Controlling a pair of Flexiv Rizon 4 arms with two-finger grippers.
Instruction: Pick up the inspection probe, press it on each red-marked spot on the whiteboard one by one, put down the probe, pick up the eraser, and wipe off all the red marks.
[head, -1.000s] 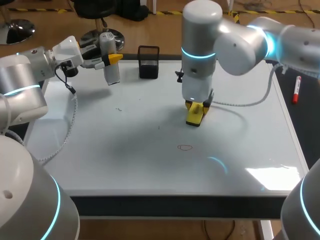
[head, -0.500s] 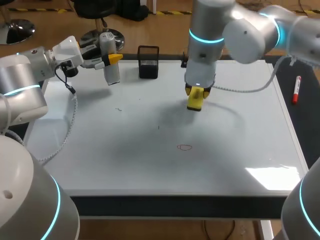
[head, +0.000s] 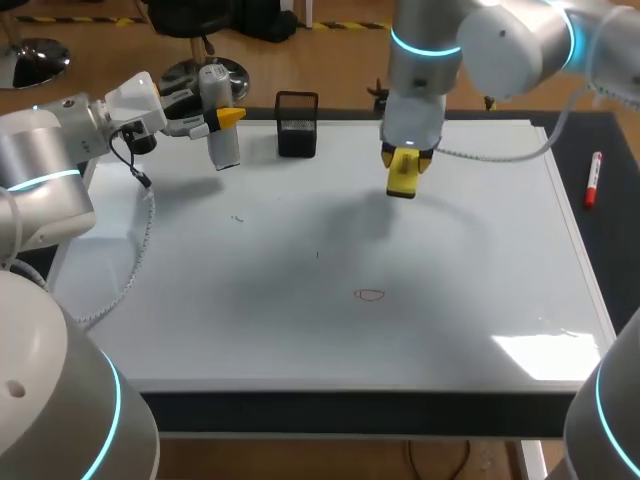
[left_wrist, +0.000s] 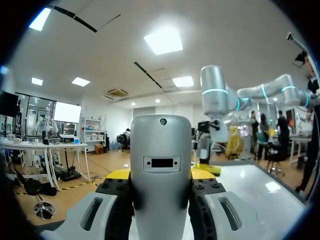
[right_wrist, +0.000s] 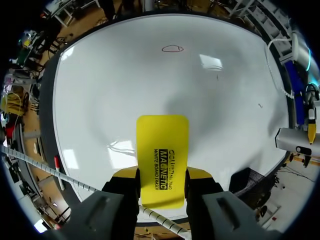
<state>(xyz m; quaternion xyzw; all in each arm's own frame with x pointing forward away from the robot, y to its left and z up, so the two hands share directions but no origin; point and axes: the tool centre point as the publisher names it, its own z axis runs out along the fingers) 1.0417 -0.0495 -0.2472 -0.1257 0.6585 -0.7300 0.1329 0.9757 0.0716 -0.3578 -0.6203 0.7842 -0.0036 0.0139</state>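
Note:
The grey inspection probe (head: 222, 140) hangs over the back left corner of the whiteboard (head: 300, 330), with my left gripper (head: 222, 118) shut on it. In the left wrist view the probe (left_wrist: 161, 165) stands upright between the fingers of the left gripper (left_wrist: 161, 192). My right gripper (head: 404, 163) is over the board's back middle, shut on the yellow eraser (head: 403, 180). The eraser (right_wrist: 162, 155) sticks out ahead of the right gripper (right_wrist: 162, 179), clear of the board. A faint red oval mark (head: 370, 294) lies near the board's middle; it also shows in the right wrist view as a red oval (right_wrist: 172, 48).
A black mesh holder (head: 297, 125) stands at the board's back edge, between the two grippers. A red marker (head: 593, 178) lies on the dark strip to the right of the board. Two tiny dark specks (head: 237, 218) sit left of the middle.
My right arm has carried the eraser from the board's middle toward its back edge and a little to the right. The left arm and probe have not moved.

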